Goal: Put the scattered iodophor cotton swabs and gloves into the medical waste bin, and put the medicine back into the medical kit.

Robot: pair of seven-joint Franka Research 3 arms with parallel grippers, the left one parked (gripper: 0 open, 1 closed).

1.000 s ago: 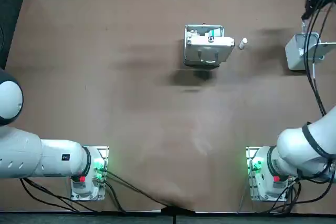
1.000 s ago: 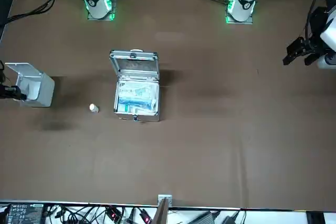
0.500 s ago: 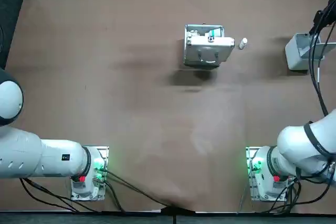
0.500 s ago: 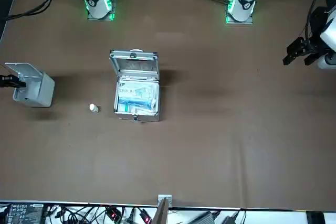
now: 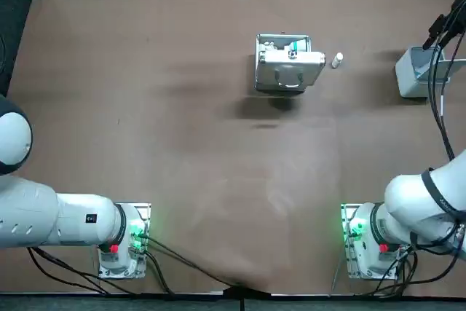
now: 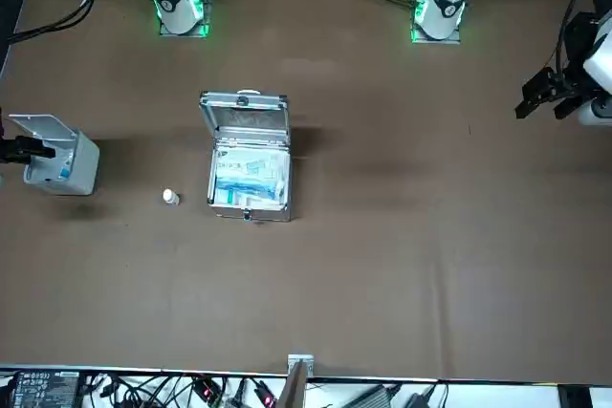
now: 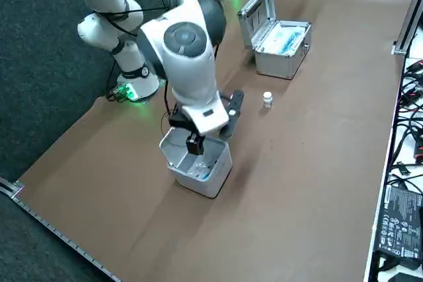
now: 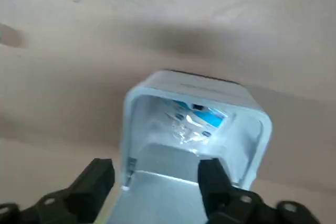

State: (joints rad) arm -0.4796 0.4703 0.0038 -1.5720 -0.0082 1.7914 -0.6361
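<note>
Right gripper: it point(image 8: 156, 174) hangs just above the open medical waste bin point(image 8: 252, 109), at the robot's far right edge of the table point(image 5: 182, 143).
Fingers: the two black fingers point(image 8: 100, 171) are spread wide apart, and nothing is between them.
Bin: a small grey box. Its lid point(image 6: 33, 125) is flipped up on the side toward the robot.
Inside the bin: some crumpled clear and blue waste point(image 8: 193, 120) lies at the bottom. I cannot tell which piece is a glove and which is a swab.
Medicine: a little white bottle point(image 5: 337, 60) stands on the bare table between the bin and the medical kit point(image 5: 287, 63). It is just beside the kit and does not touch it, and it is well apart from the gripper.
Medical kit: a metal case near the far middle of the table. Its lid is up, and white and blue packs show inside.
</note>
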